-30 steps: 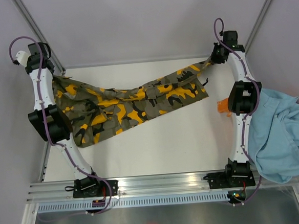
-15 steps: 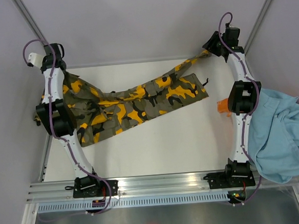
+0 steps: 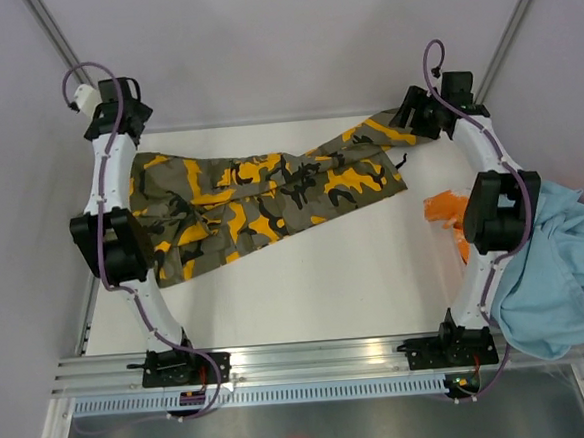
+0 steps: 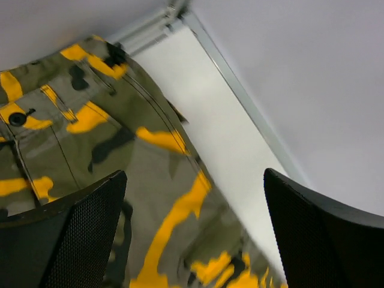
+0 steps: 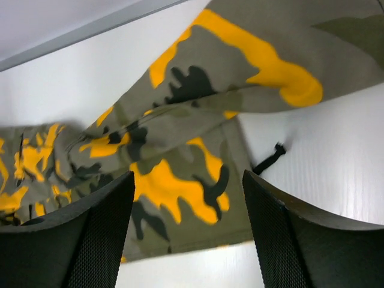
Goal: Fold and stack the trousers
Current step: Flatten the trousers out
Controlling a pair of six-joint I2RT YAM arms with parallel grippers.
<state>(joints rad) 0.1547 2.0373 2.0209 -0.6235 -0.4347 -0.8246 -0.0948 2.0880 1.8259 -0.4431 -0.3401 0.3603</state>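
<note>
- The camouflage trousers (image 3: 270, 190) lie stretched across the far half of the white table (image 3: 327, 287), reaching from its far-left side to its far-right corner.
- Their left part is bunched and creased beside the left arm. In the left wrist view, a black button (image 4: 17, 118) and stitched seams show on this end.
- At the right, 1 leg lies flat on the table with a black cord (image 5: 269, 161) trailing from its hem. The other leg crosses over it and runs toward the far-right corner.
- The left gripper (image 4: 195, 177) hangs above the far-left end of the trousers. Its 2 fingers (image 4: 78, 240) are spread wide with nothing between them.
- The right gripper (image 5: 189, 177) sits over the far-right leg end. Its fingers (image 5: 90, 240) are also spread apart, and the cloth lies below them, not pinched.
- A light-blue garment (image 3: 561, 260) is heaped at the right edge, draping off the table beside the right arm.
- An orange garment (image 3: 444, 208) shows just left of that arm, well apart from the trousers.
</note>
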